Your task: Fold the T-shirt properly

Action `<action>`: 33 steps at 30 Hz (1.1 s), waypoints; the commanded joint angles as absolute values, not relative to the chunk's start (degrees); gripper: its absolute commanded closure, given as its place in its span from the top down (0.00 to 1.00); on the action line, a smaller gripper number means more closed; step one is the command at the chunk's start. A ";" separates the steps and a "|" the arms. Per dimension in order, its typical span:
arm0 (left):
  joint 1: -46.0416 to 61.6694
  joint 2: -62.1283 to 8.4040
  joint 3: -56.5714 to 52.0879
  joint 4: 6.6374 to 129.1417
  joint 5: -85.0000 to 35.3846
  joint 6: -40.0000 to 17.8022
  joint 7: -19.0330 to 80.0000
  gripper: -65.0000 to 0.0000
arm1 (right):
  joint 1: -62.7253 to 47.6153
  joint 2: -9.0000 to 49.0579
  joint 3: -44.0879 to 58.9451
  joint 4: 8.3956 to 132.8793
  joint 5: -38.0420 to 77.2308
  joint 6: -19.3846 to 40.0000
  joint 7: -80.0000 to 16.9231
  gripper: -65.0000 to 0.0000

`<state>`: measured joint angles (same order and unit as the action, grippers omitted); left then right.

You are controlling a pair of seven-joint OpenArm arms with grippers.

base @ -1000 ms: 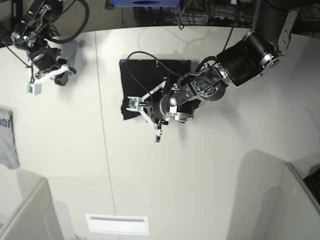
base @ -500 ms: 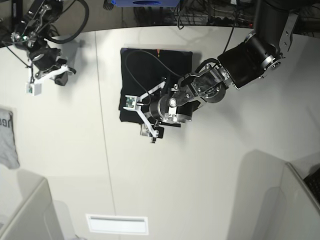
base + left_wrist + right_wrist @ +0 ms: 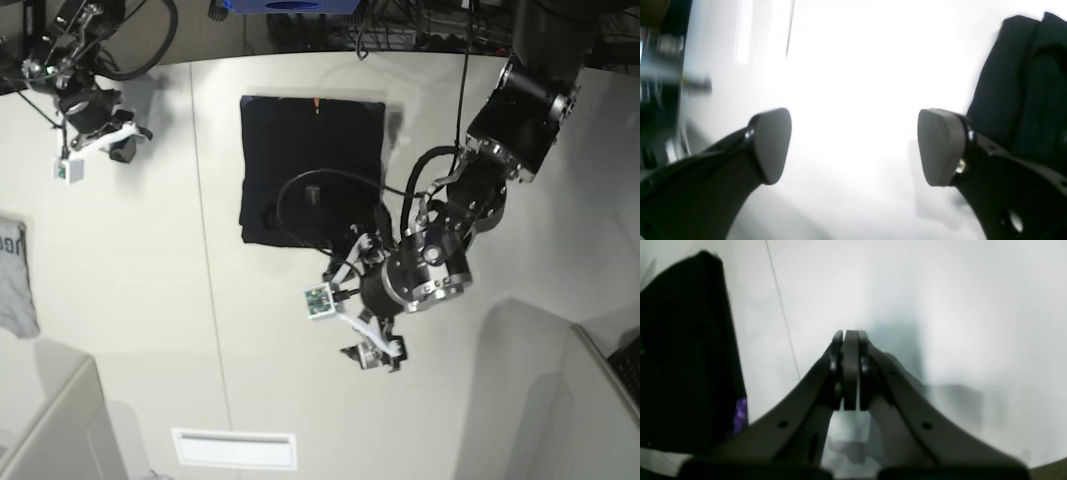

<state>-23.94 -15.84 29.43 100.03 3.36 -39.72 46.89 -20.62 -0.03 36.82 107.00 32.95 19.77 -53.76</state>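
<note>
The black T-shirt (image 3: 310,165) lies as a flat folded rectangle at the back middle of the white table (image 3: 150,330). My left gripper (image 3: 350,315) is open and empty over bare table, just in front of the shirt's near right corner. In the left wrist view the gripper (image 3: 855,146) stands wide open, with the shirt (image 3: 1017,83) at the right edge behind one finger. My right gripper (image 3: 95,145) is shut and empty at the far left back, well apart from the shirt. In the right wrist view it (image 3: 846,368) is shut, and a black blurred shape, seemingly the shirt (image 3: 683,356), lies to the left of the table seam.
A light grey garment (image 3: 15,275) with dark lettering lies at the left edge. The left arm's black cable (image 3: 300,190) loops over the shirt. A white slot plate (image 3: 235,448) sits at the front. Grey panels stand at the front left (image 3: 50,420) and front right (image 3: 560,400).
My left arm has drawn off the shirt's near edge toward the front of the table, its gripper open. The shirt now lies uncovered and flat. The right arm has barely moved.
</note>
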 commanded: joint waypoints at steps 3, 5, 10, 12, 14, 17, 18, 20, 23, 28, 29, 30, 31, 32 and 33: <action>-19.65 -15.16 21.67 108.88 3.12 -40.00 49.10 0.82 | -21.32 0.48 36.70 108.35 33.89 20.18 -52.88 0.00; -14.20 -15.25 14.81 113.63 3.12 -40.00 50.86 0.61 | -22.90 0.48 37.05 110.46 33.89 20.18 -52.70 0.00; 1.98 -14.90 -3.56 115.12 3.21 -40.00 50.86 0.00 | -28.79 0.48 36.70 116.53 33.98 20.26 -52.53 0.00; 8.92 -14.81 -8.84 115.21 3.12 -40.00 50.68 0.00 | -29.49 0.48 37.23 116.44 33.80 20.26 -52.53 0.00; 15.87 -14.73 -14.11 115.30 0.84 -40.00 47.87 0.00 | -31.43 0.48 37.23 116.44 33.80 20.26 -52.53 0.00; 28.79 -13.05 -23.34 115.21 -9.80 -40.00 39.34 0.00 | -33.89 1.54 37.76 116.44 33.80 20.26 -52.88 0.00; 32.57 -12.70 -25.80 115.21 -13.05 -40.00 36.97 0.00 | -35.21 2.07 38.37 116.44 34.15 20.26 -52.88 0.00; 40.40 -12.70 -29.85 115.03 -18.51 -40.00 32.66 0.00 | -38.11 2.15 38.99 116.44 34.15 20.26 -52.88 0.00; 51.38 -11.56 -34.68 115.03 -24.57 -40.00 28.09 0.00 | -43.91 2.59 39.25 116.44 34.15 20.26 -52.62 0.00; 61.58 -7.78 -37.41 113.89 -24.13 -40.00 25.10 0.00 | -51.82 2.59 42.68 116.44 34.24 20.26 -55.43 0.00; 62.55 -7.16 -37.23 112.92 -22.20 -40.00 25.27 0.00 | -52.88 2.86 42.42 116.18 34.07 20.26 -57.45 0.00; 63.08 -6.55 -36.79 111.34 -19.30 -40.00 25.36 0.00 | -53.49 3.82 42.24 115.38 34.15 20.26 -59.65 0.00; 63.08 -5.49 -36.18 109.58 -16.66 -40.00 25.19 0.00 | -53.67 4.53 41.63 114.15 34.24 20.35 -61.23 0.00; 62.81 -4.09 -35.21 106.77 -13.32 -40.00 25.10 0.00 | -53.32 5.32 39.60 112.13 33.98 20.35 -62.29 0.00; 62.37 -3.21 -34.07 103.43 -9.80 -40.00 24.48 0.00 | -52.62 6.37 37.05 109.41 33.80 20.35 -61.85 0.00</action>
<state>60.97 -3.44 -34.00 102.61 -8.82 -39.24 24.62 -52.34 6.11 36.71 108.68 32.91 20.23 -62.26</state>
